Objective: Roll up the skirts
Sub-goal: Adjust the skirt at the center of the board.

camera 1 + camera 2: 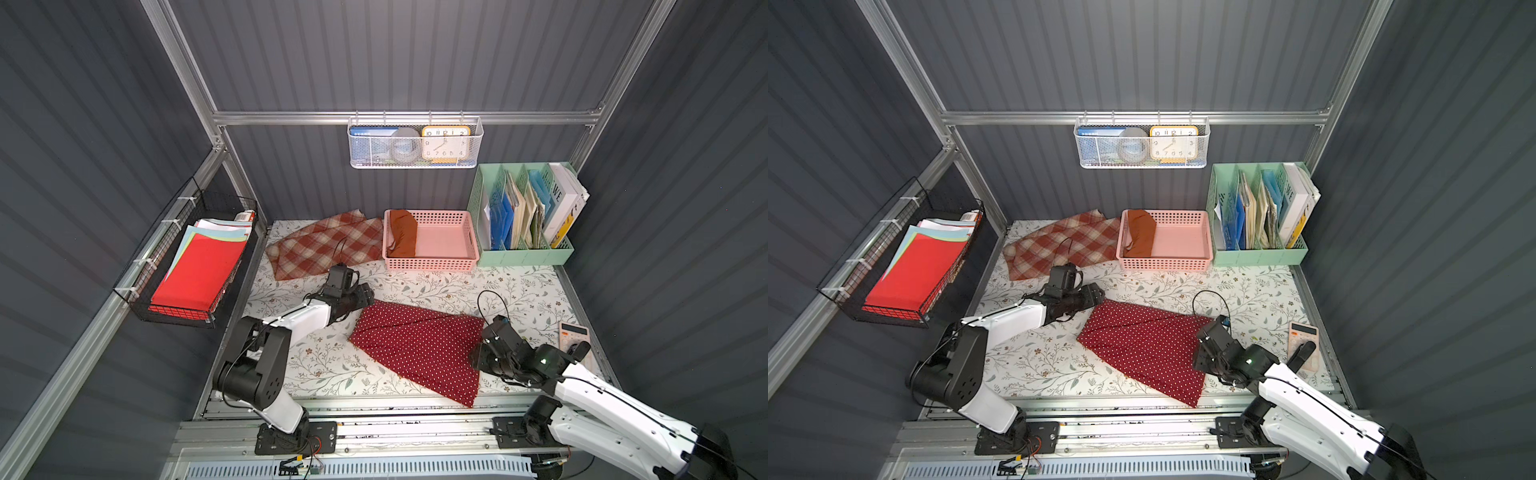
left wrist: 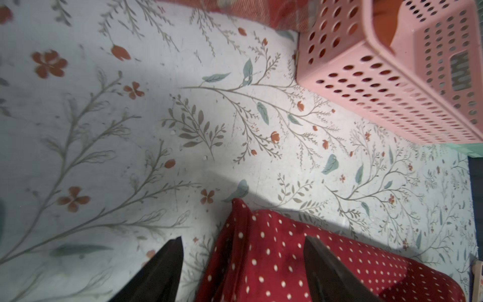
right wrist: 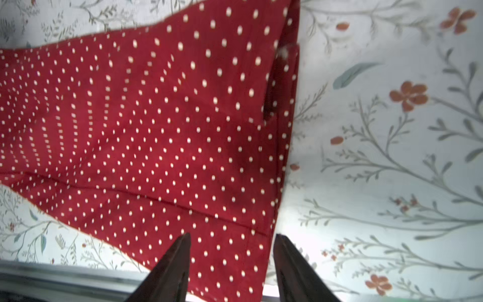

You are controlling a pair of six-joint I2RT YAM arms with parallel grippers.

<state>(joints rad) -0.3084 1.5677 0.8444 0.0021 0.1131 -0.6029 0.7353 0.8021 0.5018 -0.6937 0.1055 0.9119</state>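
Preparing to roll the dotted skirt (image 1: 415,345), with left gripper (image 2: 243,239) spread at 10 o'clock, right gripper (image 3: 232,235) spread at 3 o'clock; next probably pinching its edge.

Plaid skirt (image 2: 274,11) — blurred, edge-cropped

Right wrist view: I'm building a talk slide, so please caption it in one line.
Right gripper, fingers apart, poised over the edge of the polka-dot skirt on the floral tabletop.
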